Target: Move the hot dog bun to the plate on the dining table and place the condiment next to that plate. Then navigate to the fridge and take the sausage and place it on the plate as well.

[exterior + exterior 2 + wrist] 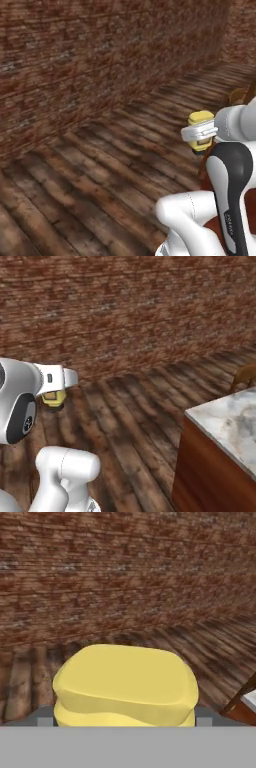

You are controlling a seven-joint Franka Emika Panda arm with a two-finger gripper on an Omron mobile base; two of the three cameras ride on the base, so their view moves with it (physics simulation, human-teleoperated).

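Gripper first: its jaws stand wide on either side of the condiment, the yellow squeeze bottle, which sits between them and is carried clear of the floor, so it is grasping the bottle across its broad body. From the hand view the bottle's yellow top bulges up directly in front of the camera, with small grey bits of the gripper showing at its left and right lower edges.

Largest in every view is the brick wall, reddish-brown and mottled, running across the back of the scene. Below it lies the wooden floor, dark planks with lighter worn streaks, stretching away toward the wall.

Next in size is the desk, the dining table with its grey-veined white marble top and reddish wood base; one corner of it comes into the right base view at the lower right, well apart from the bottle. Behind that corner, part of a wooden chair shows at the right edge.

Smallest is the condiment itself. In the left base view the bottle hangs at the right, partly behind the arm's white hand, above the floor planks. In the right base view it peeks out below the white hand at the left.
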